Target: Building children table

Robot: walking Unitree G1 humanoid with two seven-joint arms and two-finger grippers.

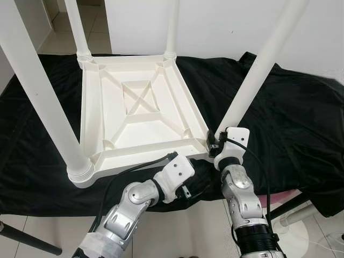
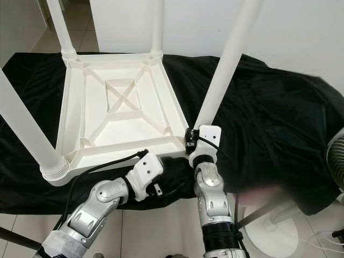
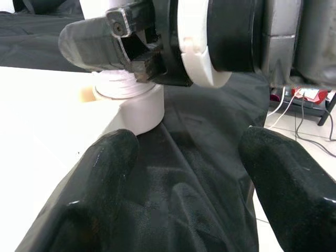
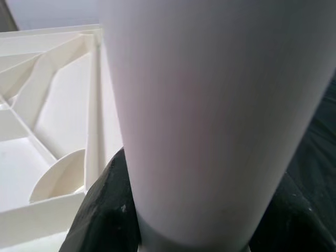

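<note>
White plastic table (image 1: 134, 110): lies upside down on a black cloth (image 1: 290, 123); ribbed underside faces up, an X brace in the middle.
Underside as container: the recessed panels between the ribs hold nothing.
Legs: four white legs stand up from the corners. Far left leg (image 1: 76, 29) and far right leg (image 1: 172, 27) are upright; near left leg (image 1: 40, 91) is large in the foreground.
Near right leg (image 1: 258, 70): rises from the near right corner, leaning to the right as the head views show it.
Right gripper (image 1: 216, 144): at the foot of the near right leg, just above the corner socket.
Right gripper state: fingers (image 4: 105, 210) pressed on either side of the near right leg, pinching it.
Left gripper (image 3: 184, 194): low, near the near edge of the table, pointing right toward the right gripper.
Left gripper state: fingers (image 3: 100, 184) spread wide, nothing between them but black cloth.
Head views: whole table, both silver arms, white wall behind, tiled floor at the near edge.
Right eye view, extra: a white fan (image 2: 337, 161) and its round base at the right edge.
Left wrist view, extra: the ridged collar (image 3: 128, 97) where the leg meets the corner, with the right gripper's black finger across it; cables on the floor beyond.
Right wrist view, extra: the leg's surface close up, and a curved rib in the corner of the underside.
</note>
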